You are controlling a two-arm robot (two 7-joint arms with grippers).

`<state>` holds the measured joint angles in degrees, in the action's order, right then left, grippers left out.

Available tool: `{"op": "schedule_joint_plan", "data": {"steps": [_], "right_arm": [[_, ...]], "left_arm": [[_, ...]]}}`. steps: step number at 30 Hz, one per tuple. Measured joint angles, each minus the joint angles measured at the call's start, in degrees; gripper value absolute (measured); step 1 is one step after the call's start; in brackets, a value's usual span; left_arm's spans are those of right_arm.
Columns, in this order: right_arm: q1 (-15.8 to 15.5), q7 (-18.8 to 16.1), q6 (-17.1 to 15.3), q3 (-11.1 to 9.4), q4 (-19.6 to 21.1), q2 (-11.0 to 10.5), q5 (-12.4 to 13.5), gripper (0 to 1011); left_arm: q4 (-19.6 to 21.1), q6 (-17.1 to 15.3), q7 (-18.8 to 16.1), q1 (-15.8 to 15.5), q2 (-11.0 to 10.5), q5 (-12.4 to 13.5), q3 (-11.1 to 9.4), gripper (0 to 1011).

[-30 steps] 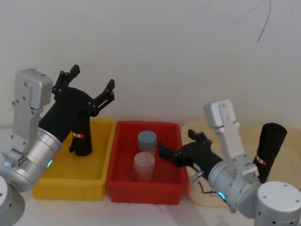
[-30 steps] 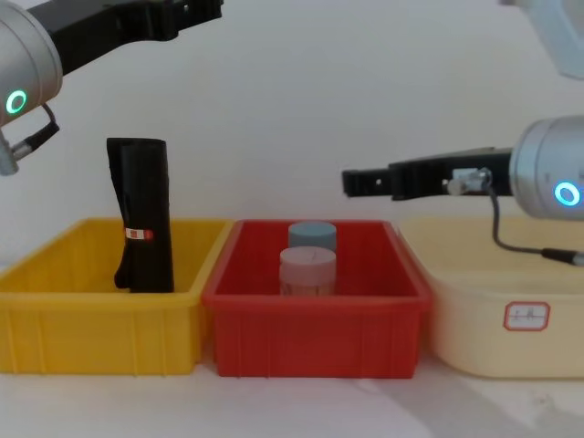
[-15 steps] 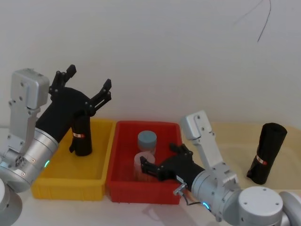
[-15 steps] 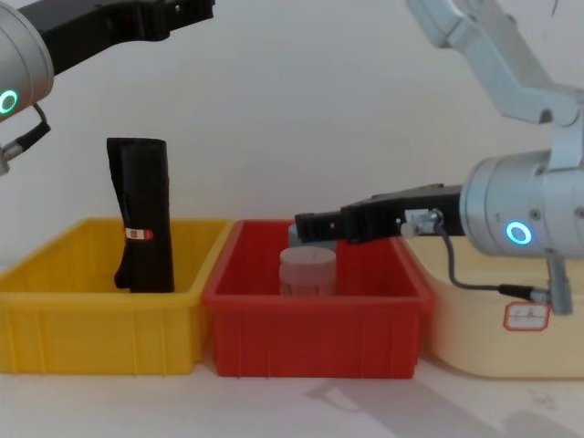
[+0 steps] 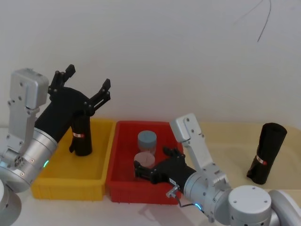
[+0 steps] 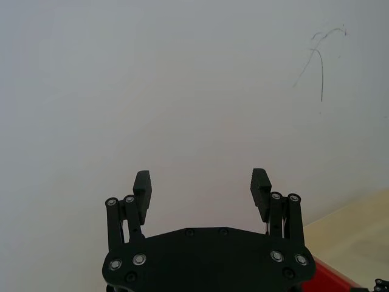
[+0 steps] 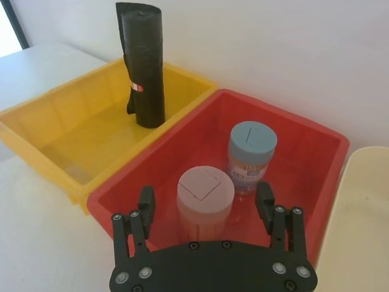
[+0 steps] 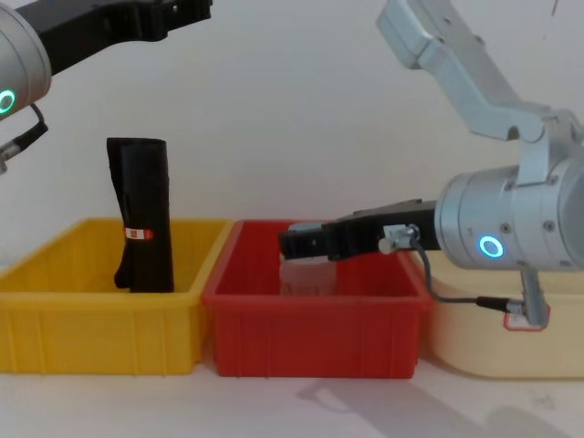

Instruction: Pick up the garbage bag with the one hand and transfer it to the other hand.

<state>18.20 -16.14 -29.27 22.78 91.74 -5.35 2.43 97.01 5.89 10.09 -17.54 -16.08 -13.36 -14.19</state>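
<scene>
the right gripper (image 5: 141,170) reaches low over the front part of a red bin (image 5: 123,188), its fingers (image 7: 146,201) spread wide on either side of a pink-lidded jar (image 7: 205,199) without touching it. just behind that jar in the same bin stands a blue-lidded jar (image 7: 251,156). to the left, touching the red bin, sits a yellow bin (image 5: 66,183) holding a black roll with a small red-white tag (image 8: 141,215), upright near its back wall. the left gripper (image 5: 84,85) hangs high above that roll, fingers apart and holding nothing. farther off on the right, the garbage bag (image 5: 266,152) stands upright in a cream tray (image 8: 474,342), well apart from both grippers. a plain white wall (image 5: 178,52) lies behind everything.
</scene>
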Motion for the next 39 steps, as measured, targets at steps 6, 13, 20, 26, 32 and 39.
{"op": "schedule_joint_plan", "data": {"steps": [6, 13, 20, 26, 32, 39], "right_arm": [[0.8, -0.3, -0.7, 0.1, -1.6, 0.6, 0.0, 1001], [2.3, -0.6, -1.7, -0.1, -4.3, 1.5, 0.5, 1001], [4.4, -0.7, -2.3, -0.6, -8.2, 2.7, 1.4, 1001], [6.0, -0.6, -2.3, -0.9, -11.2, 3.4, 1.9, 1001], [7.1, -0.2, -1.9, -0.9, -13.2, 3.8, 2.1, 963], [7.8, 0.3, -1.1, -0.5, -14.4, 3.9, 1.7, 773]], "left_arm": [[0.0, 0.0, 0.0, 0.0, 0.0, 0.0, 0.0, 1001], [0.0, 0.0, 0.0, 0.1, 0.0, 0.0, 0.0, 1001], [0.0, 0.0, 0.0, 0.1, 0.0, 0.0, 0.0, 1001], [0.0, 0.0, 0.0, 0.0, 0.0, 0.0, 0.0, 1001], [0.0, 0.0, 0.0, 0.1, 0.0, 0.0, 0.0, 1001], [0.0, 0.0, 0.0, 0.0, 0.0, 0.0, 0.0, 1001]]}}
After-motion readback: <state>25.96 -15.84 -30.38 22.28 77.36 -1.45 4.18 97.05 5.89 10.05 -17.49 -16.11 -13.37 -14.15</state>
